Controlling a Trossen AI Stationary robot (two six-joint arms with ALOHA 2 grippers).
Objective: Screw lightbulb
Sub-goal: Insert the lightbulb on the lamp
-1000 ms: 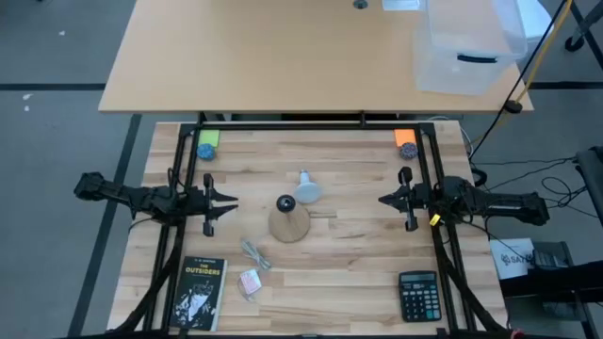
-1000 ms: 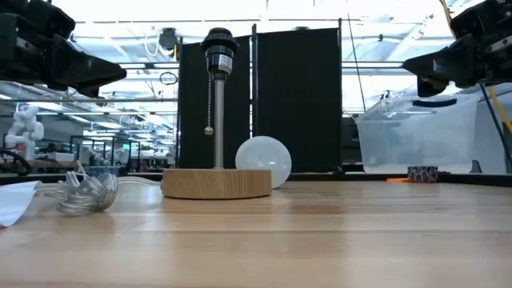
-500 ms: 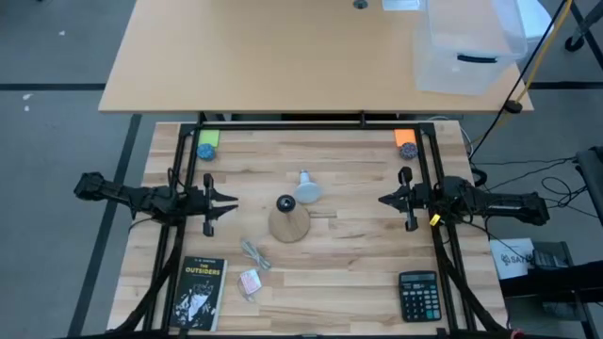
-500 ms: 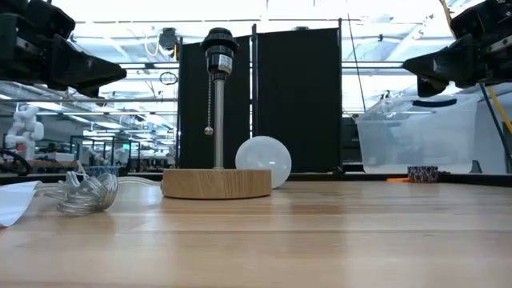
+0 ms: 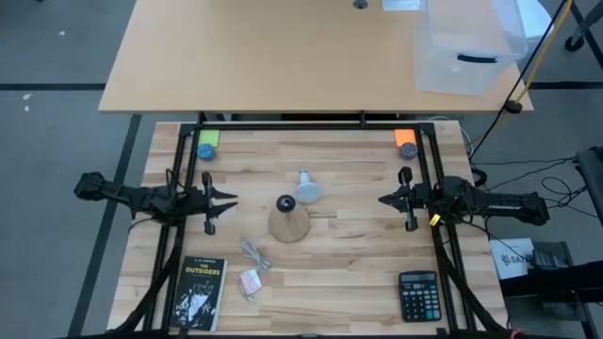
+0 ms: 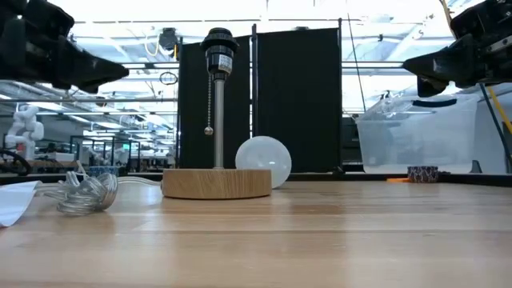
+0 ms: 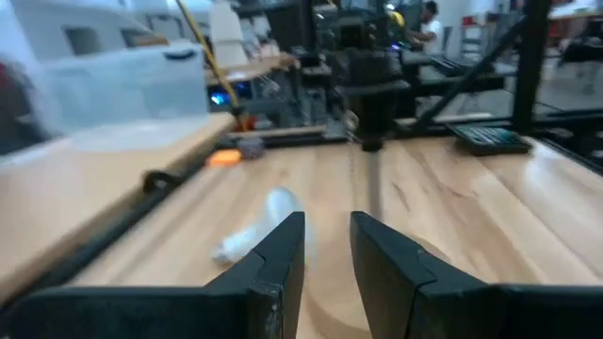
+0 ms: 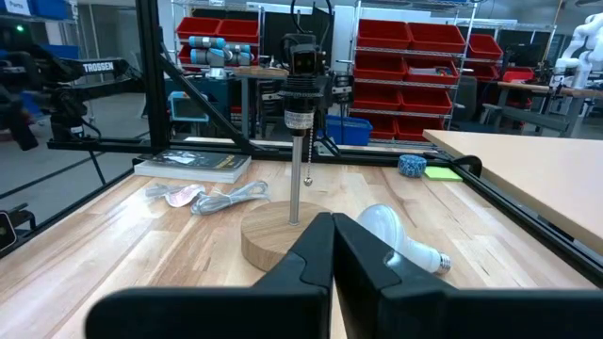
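High view showed the bulb [image 5: 306, 191] lying on its side on the table [image 5: 358, 264], just beside the stand [image 5: 287, 222], well apart from both grippers. The left gripper [image 5: 229, 200] hovered at the table's left with its fingers a little apart and nothing between them; the right gripper [image 5: 383, 200] hovered at the right, closed and empty. Being round, the bulb could have rolled off if nudged, and a skewed entry into the socket [image 6: 218, 42] might have cross-threaded. Left wrist view was blurred, and the bulb's base sat hidden behind its own globe in low view.
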